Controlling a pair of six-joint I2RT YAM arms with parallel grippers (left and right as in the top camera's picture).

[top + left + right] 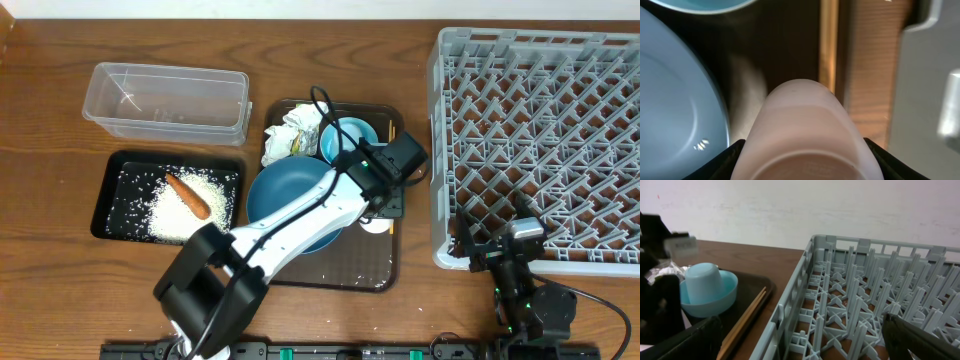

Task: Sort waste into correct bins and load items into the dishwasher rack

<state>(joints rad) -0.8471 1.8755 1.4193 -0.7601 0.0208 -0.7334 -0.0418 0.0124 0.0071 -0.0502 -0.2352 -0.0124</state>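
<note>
Left gripper (pixel 805 156) is pinched on the whitish cup (pixel 805 117) at the right edge of the dark-brown serving tray (pixel 340 272), between the dark-blue bowl (pixel 285 190) and chopsticks (pixel 828 45). Right gripper (pixel 800 341) sits spread by the dishwasher rack (pixel 790 300) corner.

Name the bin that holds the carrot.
The shallow black tray: the carrot lies on its rice. The clear tub beside it has none.
</note>
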